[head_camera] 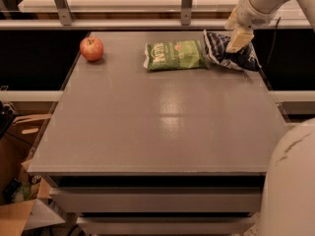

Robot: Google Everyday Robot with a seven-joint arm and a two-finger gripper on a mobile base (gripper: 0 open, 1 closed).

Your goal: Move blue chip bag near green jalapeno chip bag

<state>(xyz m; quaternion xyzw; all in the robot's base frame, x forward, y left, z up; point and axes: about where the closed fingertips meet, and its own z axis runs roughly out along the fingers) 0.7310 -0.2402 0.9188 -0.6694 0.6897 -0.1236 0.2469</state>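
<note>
Gripper: pale tan two-finger gripper (239, 39) on a white arm (258, 4), to the right of the green bag, its tip down on the blue bag's upper face.
Grip state: open, not clamped on the bag; it has let go of it.
Blue chip bag: crinkled dark navy-blue snack bag with white lettering (219, 52), on the table just right of the green bag; its left end rises against the green bag's right edge, touching it or nearly so.
Green jalapeno chip bag: flat rectangular green snack bag with white lettering (174, 55), lying flat near the table's far edge.
Apple: round red apple (91, 48), well to the left of the green bag, standing apart.
Table: flat grey tabletop (162, 127), bare in front of the green bag.
Obstructions: nothing lies between the two bags.
Surroundings: white robot body (290, 181) far right of and nearer than the green bag; brown cardboard boxes (19, 146) on the floor far to its left.
</note>
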